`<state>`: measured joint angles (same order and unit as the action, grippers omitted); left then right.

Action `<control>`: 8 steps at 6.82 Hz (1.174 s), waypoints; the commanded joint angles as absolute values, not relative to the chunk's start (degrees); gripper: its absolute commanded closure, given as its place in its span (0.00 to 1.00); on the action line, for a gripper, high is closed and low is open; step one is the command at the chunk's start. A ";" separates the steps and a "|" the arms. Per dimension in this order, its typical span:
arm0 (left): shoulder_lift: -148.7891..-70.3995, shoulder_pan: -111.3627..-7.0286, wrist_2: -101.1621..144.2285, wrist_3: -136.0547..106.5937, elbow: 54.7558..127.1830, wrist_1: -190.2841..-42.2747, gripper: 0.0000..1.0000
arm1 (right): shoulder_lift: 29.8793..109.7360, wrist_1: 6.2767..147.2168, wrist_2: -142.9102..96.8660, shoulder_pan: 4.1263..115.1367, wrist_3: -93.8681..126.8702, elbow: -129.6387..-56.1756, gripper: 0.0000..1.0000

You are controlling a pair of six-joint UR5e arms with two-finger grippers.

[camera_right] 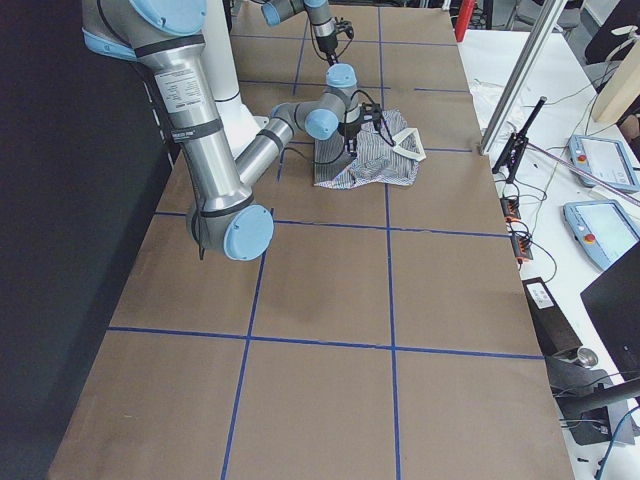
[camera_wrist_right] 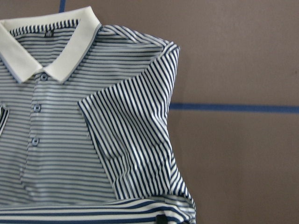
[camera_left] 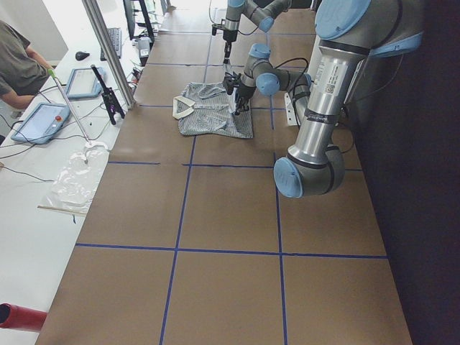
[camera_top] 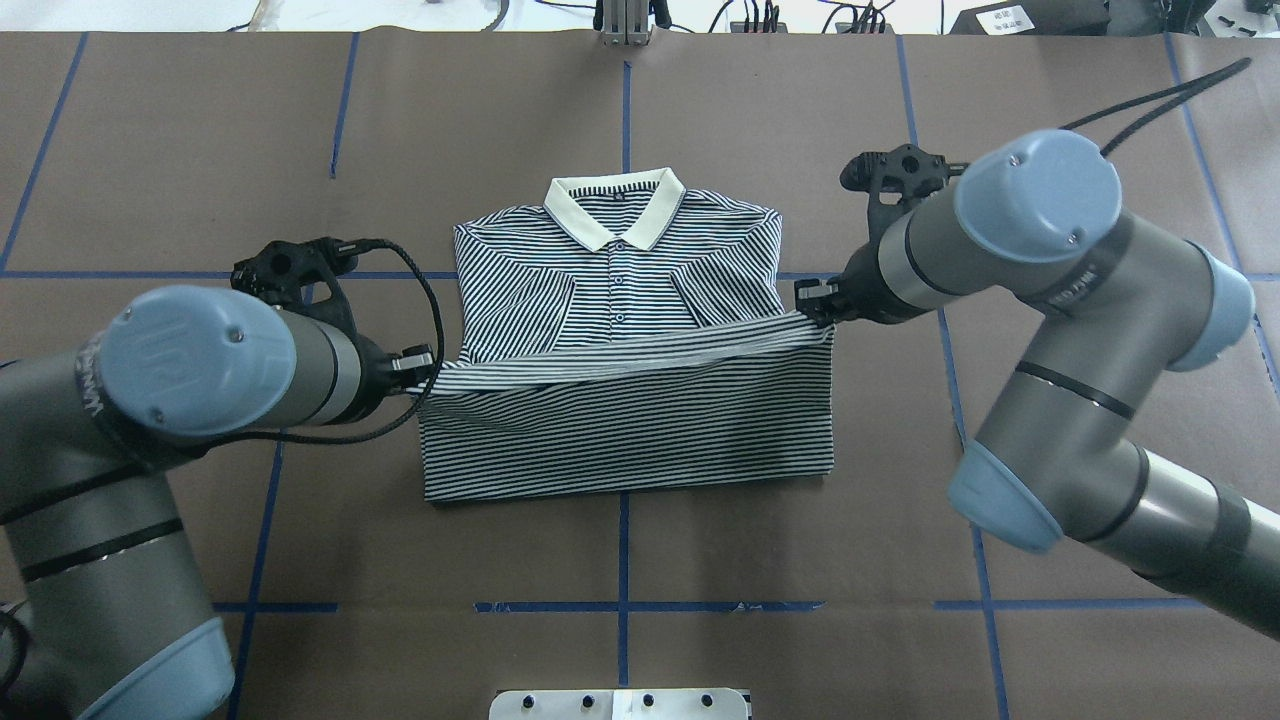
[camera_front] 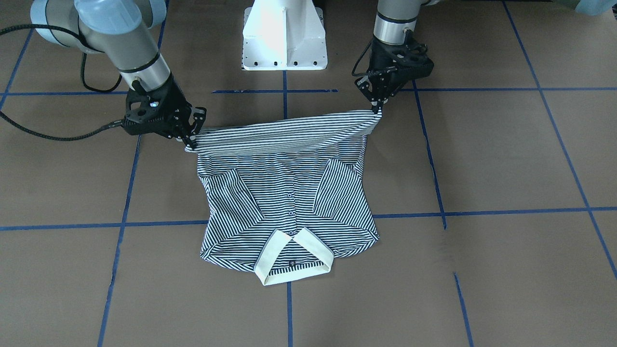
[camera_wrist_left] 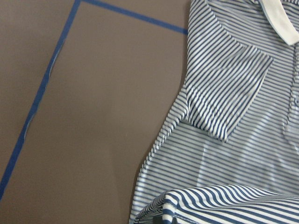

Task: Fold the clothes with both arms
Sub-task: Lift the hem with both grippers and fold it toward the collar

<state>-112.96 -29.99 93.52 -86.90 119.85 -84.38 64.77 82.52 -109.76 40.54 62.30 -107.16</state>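
Short of the collar, the polo shirt is stretched by its hem between left gripper and right gripper, both clamped on it, above folded-in sleeves.

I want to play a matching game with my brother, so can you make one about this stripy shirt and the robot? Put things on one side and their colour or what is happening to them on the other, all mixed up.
Things:
1. collar
2. sleeves
3. bottom hem
4. tape lines

Colour or state:
A. blue
B. cream, lying flat
C. folded in over the shirt's front
D. held up off the table by the left claw and the right claw

Pairs: 1-B, 2-C, 3-D, 4-A
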 commanded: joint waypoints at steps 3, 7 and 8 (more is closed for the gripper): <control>-118.55 -38.49 94.92 -84.11 95.58 -106.22 1.00 | 50.49 64.98 -109.42 46.84 61.08 -77.07 1.00; -121.64 -40.07 94.92 -82.89 87.74 -111.77 1.00 | 46.14 60.47 -109.42 48.08 61.00 -66.27 1.00; -121.64 -40.77 94.83 -82.18 86.24 -113.19 1.00 | 46.14 60.47 -109.42 48.08 61.00 -66.18 1.00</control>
<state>-121.52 -40.11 94.90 -82.86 88.18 -111.29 46.20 60.66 -109.42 48.03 61.00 -66.59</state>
